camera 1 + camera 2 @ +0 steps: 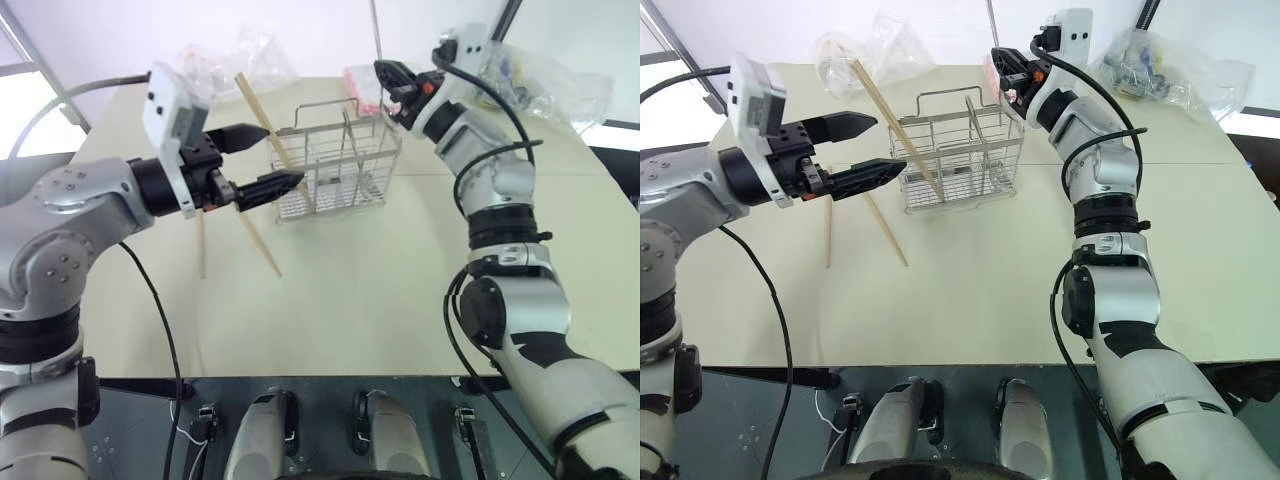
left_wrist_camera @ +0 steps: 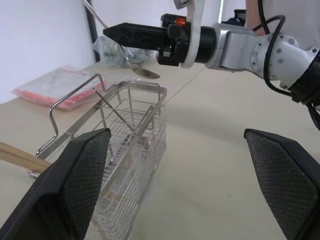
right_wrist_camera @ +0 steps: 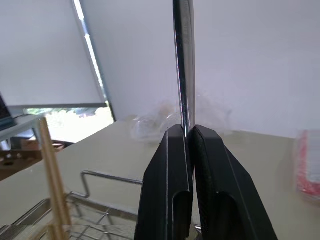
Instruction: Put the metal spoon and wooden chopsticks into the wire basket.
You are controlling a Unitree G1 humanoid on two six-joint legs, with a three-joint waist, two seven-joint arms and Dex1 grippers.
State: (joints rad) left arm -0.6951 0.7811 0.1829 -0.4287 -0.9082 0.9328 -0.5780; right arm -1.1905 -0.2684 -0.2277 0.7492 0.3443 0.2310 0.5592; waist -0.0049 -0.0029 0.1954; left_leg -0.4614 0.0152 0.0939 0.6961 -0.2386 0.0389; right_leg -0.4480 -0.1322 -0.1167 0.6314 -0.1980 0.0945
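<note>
On the near left of the pale beige bench (image 1: 380, 300), two loose wooden chopsticks lie flat: one pale tan stick (image 1: 828, 232) running near to far, and a second pale tan stick (image 1: 886, 231) lying diagonally just right of it. Neither is in the basket, so this part of the task remains open.

Above them, the left gripper (image 1: 872, 148) hovers with its two black fingers spread wide, grasping nothing, and points toward the basket's left side.

Beyond the gripper stands the rectangular silver wire-grid basket (image 1: 958, 168) with inner dividers and a loop handle. One long pale wooden chopstick (image 1: 890, 110) already leans in it, its top tilted out to the far left, close to the left gripper.

At the far right, above the basket, the right gripper (image 2: 131, 35) is clenched on the handle of the slim shiny metal spoon (image 2: 141, 71). The spoon's bowl hangs just over the basket's far rim; its handle rises past the fingers.

Risks from this state:
- The grip on the thin handle is narrow. The spoon may pivot or slip, and fall outside the basket.
- If released before the bowl is clear of the rim or handle loop, the spoon may strike the wire and bounce onto the bench.
- The basket appears light. Contact from either gripper may tip or slide it.
- A left gripper movement may knock the leaning chopstick out.
</note>
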